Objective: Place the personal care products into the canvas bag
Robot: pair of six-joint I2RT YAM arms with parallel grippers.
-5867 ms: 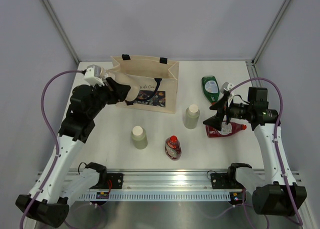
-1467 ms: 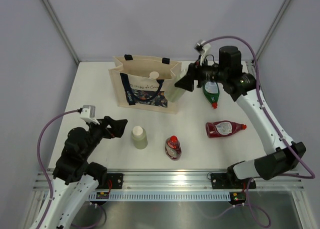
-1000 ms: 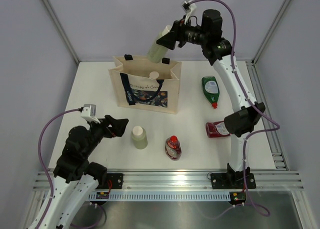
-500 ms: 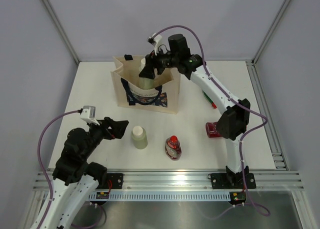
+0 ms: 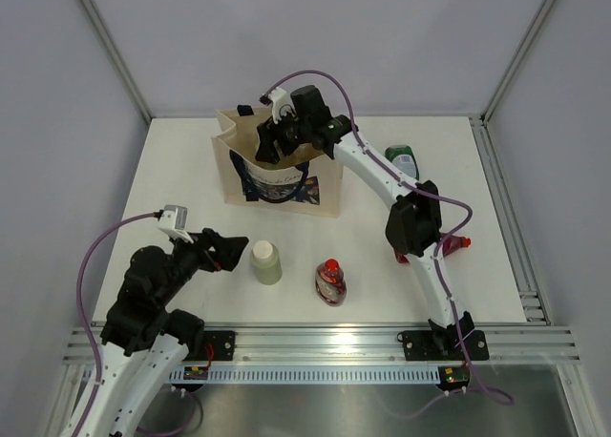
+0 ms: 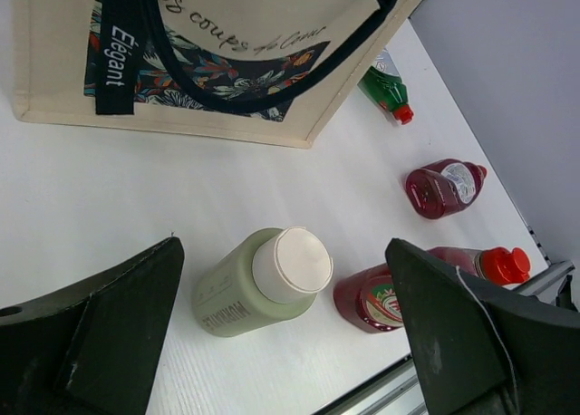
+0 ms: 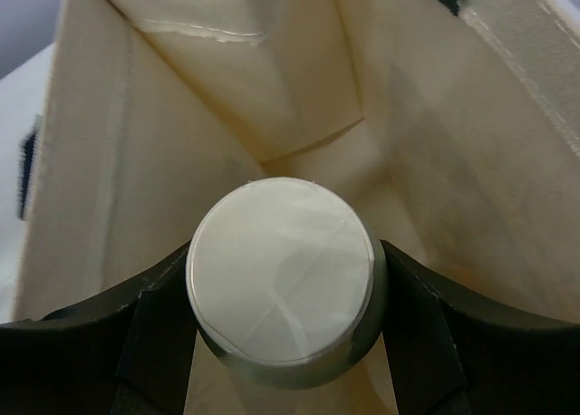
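Note:
My right gripper [image 7: 283, 293] is shut on a pale grey-green bottle with a cream cap [image 7: 281, 265] and holds it inside the mouth of the beige canvas bag [image 7: 299, 80]. From above, that gripper [image 5: 270, 145] sits in the top of the bag [image 5: 286, 184] and the held bottle is hidden. A second grey-green bottle [image 5: 266, 262] stands on the table just right of my open left gripper [image 5: 230, 251]. In the left wrist view this bottle [image 6: 231, 297] lies between the wide-apart fingers of the left gripper [image 6: 283, 252], untouched.
A red squeeze bottle [image 5: 330, 280] stands right of the free grey-green bottle. Another red bottle [image 6: 444, 187] lies further right, mostly behind the right arm's elbow from above. A dark green bottle [image 5: 402, 158] lies at the back right.
The right arm swung the grey-green bottle up over the bag, then left and down into the bag's mouth. The left arm has moved down away from the bag and opened its gripper.

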